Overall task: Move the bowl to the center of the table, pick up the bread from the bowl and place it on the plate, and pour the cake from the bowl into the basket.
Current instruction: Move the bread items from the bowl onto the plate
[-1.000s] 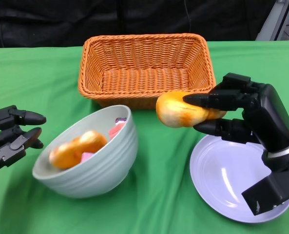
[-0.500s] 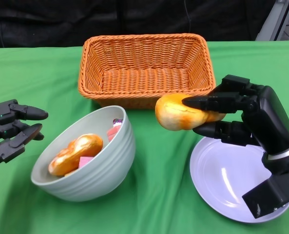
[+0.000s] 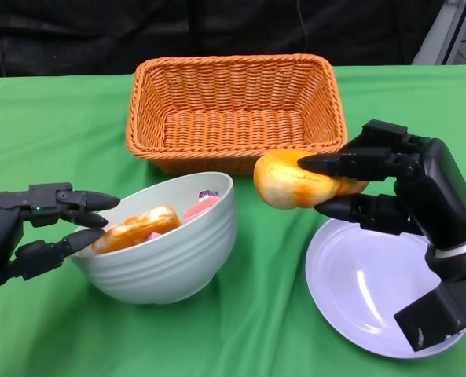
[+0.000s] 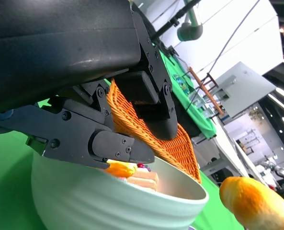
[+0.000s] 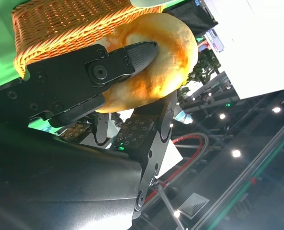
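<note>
Three containers are sitting on the green tablecloth (image 3: pixel 256 314) around the two hands. Beside the left hand (image 3: pixel 28 236), the pale green ribbed ceramic bowl (image 3: pixel 166 255) is holding a golden bread roll (image 3: pixel 134 228) and pink cake pieces (image 3: pixel 201 206); this hand's fingers (image 3: pixel 79 200) are spread around the bowl's near rim, all of them above it, though whether they are actually gripping it I cannot tell. Up in the air, the right hand (image 3: pixel 390 188) is pinching a second golden-brown bread roll (image 3: pixel 295 179) between thumb and fingers, and the right wrist view is showing one black finger (image 5: pixel 127 57) pressing across its crust. Below and just in front of that hand, the round white plate (image 3: pixel 366 287) is lying bare, its far rim under the fingers. Beyond both hands, the orange woven wicker basket (image 3: pixel 236 110) is standing with nothing in it, its front wall just behind the held roll and near the bowl's far rim. Open green cloth is stretching between bowl and plate and outward from each hand.
</note>
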`<act>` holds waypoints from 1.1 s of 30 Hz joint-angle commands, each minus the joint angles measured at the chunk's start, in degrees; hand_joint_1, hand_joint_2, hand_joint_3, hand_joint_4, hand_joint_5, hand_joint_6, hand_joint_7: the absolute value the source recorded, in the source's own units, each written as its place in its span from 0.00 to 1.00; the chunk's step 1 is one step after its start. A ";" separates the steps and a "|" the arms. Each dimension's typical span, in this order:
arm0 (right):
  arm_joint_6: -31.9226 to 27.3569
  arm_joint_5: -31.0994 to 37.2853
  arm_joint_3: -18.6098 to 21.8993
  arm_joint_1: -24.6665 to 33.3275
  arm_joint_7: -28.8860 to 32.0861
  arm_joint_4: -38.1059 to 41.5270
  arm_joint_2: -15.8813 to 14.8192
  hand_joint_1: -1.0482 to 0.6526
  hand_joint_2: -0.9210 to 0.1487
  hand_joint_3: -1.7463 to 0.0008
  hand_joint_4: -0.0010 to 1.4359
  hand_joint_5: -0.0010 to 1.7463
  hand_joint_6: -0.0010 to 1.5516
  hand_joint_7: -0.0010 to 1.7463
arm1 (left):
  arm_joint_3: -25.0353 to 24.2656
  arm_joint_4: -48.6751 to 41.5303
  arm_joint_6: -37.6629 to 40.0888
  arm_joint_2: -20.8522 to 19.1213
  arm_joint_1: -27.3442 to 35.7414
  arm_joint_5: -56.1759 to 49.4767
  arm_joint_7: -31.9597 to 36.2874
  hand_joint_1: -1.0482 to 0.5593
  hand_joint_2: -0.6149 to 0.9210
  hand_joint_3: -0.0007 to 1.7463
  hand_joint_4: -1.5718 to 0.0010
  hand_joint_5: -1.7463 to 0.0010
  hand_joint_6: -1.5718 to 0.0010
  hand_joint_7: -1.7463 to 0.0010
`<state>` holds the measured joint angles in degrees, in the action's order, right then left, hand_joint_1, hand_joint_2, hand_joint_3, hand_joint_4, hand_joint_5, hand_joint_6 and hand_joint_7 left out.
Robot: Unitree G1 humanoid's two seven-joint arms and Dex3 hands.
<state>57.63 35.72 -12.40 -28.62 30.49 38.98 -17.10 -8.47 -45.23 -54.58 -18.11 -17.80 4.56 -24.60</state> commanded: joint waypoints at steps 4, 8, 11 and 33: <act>-0.48 -0.19 1.20 1.84 -1.02 -2.09 -2.25 0.47 0.03 1.00 0.52 0.64 0.60 0.33 | 0.08 -1.08 -1.67 -1.16 0.17 0.23 0.01 0.40 1.00 0.09 0.42 0.69 0.35 0.95; -0.97 3.65 1.88 4.34 1.15 -2.50 -5.89 0.49 0.10 1.00 0.61 0.60 0.63 0.34 | -0.32 -2.02 -1.84 -0.71 -0.52 1.32 -0.09 0.41 1.00 0.09 0.42 0.67 0.34 0.95; -1.14 3.69 2.15 5.18 1.66 -2.61 -6.37 0.51 0.10 1.00 0.62 0.59 0.64 0.34 | -0.61 -2.11 -1.66 -0.68 -0.58 1.11 0.79 0.41 1.00 0.08 0.42 0.67 0.34 0.96; -1.44 3.67 1.84 5.92 2.85 -2.84 -6.55 0.52 0.11 1.00 0.61 0.60 0.62 0.37 | -1.44 -4.00 -2.83 0.19 -1.56 2.26 1.72 0.43 1.00 0.08 0.43 0.60 0.32 0.97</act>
<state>56.07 40.54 -11.25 -23.17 33.28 36.08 -22.78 -9.21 -48.52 -56.61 -17.38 -18.71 6.35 -23.54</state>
